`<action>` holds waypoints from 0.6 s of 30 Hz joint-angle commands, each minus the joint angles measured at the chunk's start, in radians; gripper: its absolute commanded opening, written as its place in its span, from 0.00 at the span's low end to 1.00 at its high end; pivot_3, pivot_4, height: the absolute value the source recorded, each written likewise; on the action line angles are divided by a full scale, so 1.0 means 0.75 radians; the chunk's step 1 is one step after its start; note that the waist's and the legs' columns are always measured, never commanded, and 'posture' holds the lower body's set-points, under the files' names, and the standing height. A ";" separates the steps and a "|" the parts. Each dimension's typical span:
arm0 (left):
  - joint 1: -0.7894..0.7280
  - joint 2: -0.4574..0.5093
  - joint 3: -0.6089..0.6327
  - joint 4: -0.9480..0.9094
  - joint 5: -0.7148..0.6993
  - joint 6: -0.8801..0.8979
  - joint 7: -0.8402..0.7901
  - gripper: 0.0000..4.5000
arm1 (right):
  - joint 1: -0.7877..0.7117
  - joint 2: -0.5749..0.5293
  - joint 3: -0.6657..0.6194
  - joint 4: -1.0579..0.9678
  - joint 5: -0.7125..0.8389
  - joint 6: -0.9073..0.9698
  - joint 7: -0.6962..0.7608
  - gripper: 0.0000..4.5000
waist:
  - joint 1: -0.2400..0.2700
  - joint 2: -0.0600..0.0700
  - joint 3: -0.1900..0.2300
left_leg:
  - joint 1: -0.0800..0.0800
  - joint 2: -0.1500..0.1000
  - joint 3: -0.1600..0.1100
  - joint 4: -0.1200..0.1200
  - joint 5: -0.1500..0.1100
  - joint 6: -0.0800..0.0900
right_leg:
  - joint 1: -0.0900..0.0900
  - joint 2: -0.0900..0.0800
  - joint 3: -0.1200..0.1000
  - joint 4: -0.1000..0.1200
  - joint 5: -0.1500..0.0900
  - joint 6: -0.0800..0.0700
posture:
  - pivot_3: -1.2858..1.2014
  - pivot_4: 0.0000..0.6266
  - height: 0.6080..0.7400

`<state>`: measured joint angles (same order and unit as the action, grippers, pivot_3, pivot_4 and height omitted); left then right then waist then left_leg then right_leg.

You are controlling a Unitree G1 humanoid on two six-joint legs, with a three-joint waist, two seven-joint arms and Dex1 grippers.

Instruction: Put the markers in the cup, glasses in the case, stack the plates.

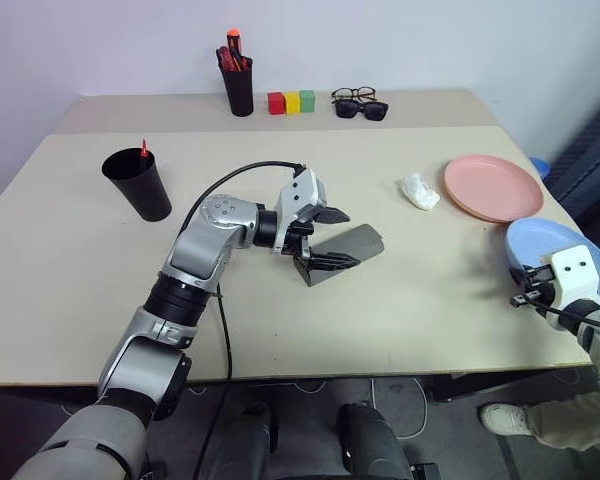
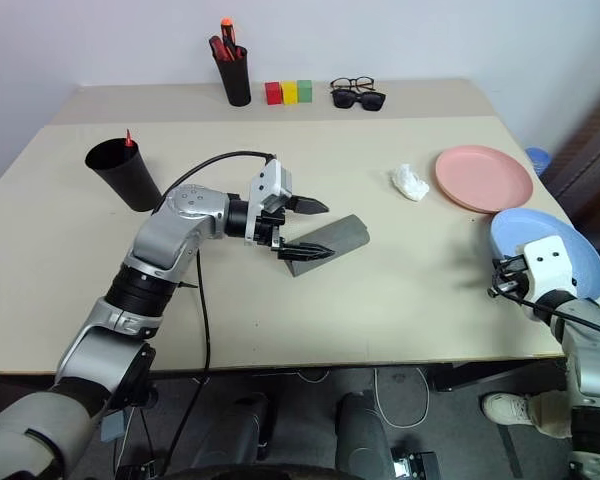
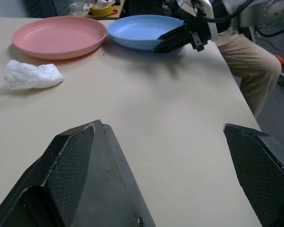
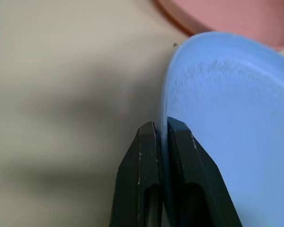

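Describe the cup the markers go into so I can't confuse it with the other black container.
On the beige table, look near the left edge, well in front of the back wall. The cup there is wide, tapered and matte black, with one red tip poking out, unlike the narrower pen pot at the back.

salmon pink plate [image 1: 492, 187], light blue plate [image 1: 560, 250]
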<state>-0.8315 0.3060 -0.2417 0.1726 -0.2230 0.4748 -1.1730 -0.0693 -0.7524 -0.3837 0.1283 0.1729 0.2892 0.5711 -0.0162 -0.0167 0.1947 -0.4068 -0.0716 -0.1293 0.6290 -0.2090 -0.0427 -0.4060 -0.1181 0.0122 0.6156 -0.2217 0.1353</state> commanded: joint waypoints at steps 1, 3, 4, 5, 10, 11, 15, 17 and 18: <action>-0.003 0.010 0.010 -0.066 -0.021 -0.004 0.021 1.00 | -0.098 -0.063 0.021 -0.052 -0.075 -0.105 -0.048 0.01 | -0.002 0.000 0.000 | 0.000 0.000 0.000 0.000 0.000 0.000 | 0.000 0.000 0.000 0.000 0.000 0.000 | 0.52 0.24 1.00; 0.002 0.017 0.013 -0.076 -0.021 -0.001 0.035 1.00 | -0.161 -0.087 0.059 -0.030 -0.117 -0.142 -0.056 0.01 | -0.002 0.001 0.000 | 0.000 0.000 0.000 0.000 0.000 0.000 | -0.001 0.000 0.000 0.000 0.000 0.000 | 0.52 0.24 1.00; 0.005 0.021 0.014 -0.082 -0.023 0.002 0.042 1.00 | -0.203 -0.096 0.083 -0.008 -0.131 -0.159 -0.051 0.01 | -0.002 0.001 0.000 | 0.000 0.000 0.000 -0.001 0.000 0.000 | -0.001 0.000 0.000 0.000 0.000 0.000 | 0.52 0.24 1.00; 0.009 0.026 0.015 -0.088 -0.025 0.006 0.048 1.00 | -0.245 -0.103 0.104 0.020 -0.141 -0.175 -0.045 0.01 | 0.000 0.001 0.000 | 0.000 0.000 0.001 -0.001 0.000 0.000 | -0.001 0.000 0.000 0.000 0.000 0.001 | 0.52 0.24 1.00; 0.029 0.048 0.030 -0.123 -0.035 0.031 0.086 1.00 | -0.534 -0.117 0.251 0.326 -0.227 -0.337 0.007 0.01 | 0.001 0.001 0.000 | -0.001 0.000 0.001 -0.001 0.000 0.000 | -0.001 0.000 0.000 -0.001 0.004 -0.002 | 0.52 0.24 1.00; 0.037 0.053 0.038 -0.136 -0.038 0.041 0.100 1.00 | -0.620 -0.113 0.292 0.430 -0.253 -0.386 0.020 0.01 | -0.002 0.001 0.001 | -0.001 0.000 0.001 -0.001 0.000 0.000 | -0.001 0.000 0.000 -0.001 0.005 -0.002 | 0.52 0.24 1.00; 0.076 0.081 0.064 -0.203 -0.053 0.086 0.147 1.00 | -0.890 -0.078 0.410 0.801 -0.328 -0.558 0.040 0.01 | -0.006 0.002 0.001 | -0.001 0.000 0.003 -0.002 0.000 0.000 | -0.002 0.000 0.002 -0.001 0.005 -0.002 | 0.52 0.24 1.00; 0.106 0.099 0.079 -0.254 -0.061 0.118 0.177 1.00 | -1.006 -0.054 0.457 0.969 -0.365 -0.633 0.034 0.01 | -0.010 0.002 0.001 | -0.001 0.000 0.003 -0.003 0.000 0.000 | -0.003 0.000 0.002 -0.001 0.005 -0.001 | 0.52 0.24 1.00; 0.124 0.110 0.086 -0.282 -0.065 0.137 0.198 1.00 | -1.065 -0.041 0.478 1.057 -0.383 -0.668 0.028 0.01 | -0.010 0.002 0.001 | 0.000 0.000 0.003 -0.004 0.000 0.000 | -0.003 0.000 0.002 -0.001 0.006 -0.001 | 0.52 0.24 1.00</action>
<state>-0.7451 0.3782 -0.2085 0.0176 -0.2527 0.5624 -1.0453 -0.8192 -0.7880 -0.0346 0.8572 -0.0928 -0.1551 0.5993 -0.0235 -0.0152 0.1956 -0.4072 -0.0716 -0.1272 0.6255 -0.2089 -0.0428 -0.4088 -0.1181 0.0140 0.6147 -0.2176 0.1346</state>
